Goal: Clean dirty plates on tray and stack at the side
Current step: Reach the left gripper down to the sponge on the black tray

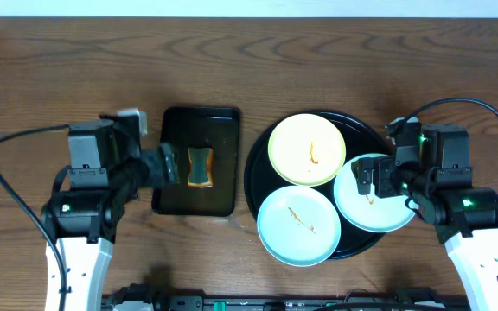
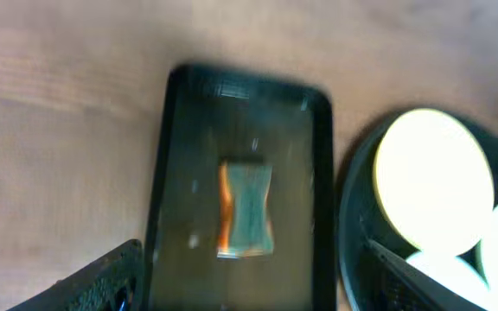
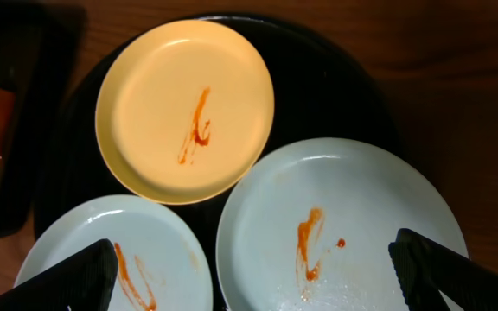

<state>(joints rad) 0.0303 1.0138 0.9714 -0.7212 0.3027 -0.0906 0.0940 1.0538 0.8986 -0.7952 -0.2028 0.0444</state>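
Right tool (image 3: 258,294): spread wide, empty, above the mint plate (image 3: 344,225) at the right side of the tray (image 3: 318,78).
Left tool (image 2: 253,298): wide, empty, over the sponge (image 2: 246,207), left of the tray.
Plates (image 1: 307,149): three, all smeared, on the tray, none stacked.
Step, judged: pre-wipe. Next: lower squarely and grip the sponge.

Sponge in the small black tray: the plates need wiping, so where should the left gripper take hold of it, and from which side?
Grip the sponge across its pinched waist, coming straight down from above. It lies flat mid-tray, and the small tray's raised rim would likely block a sideways approach. The open left gripper looks roughly lined up to close across that narrow middle.
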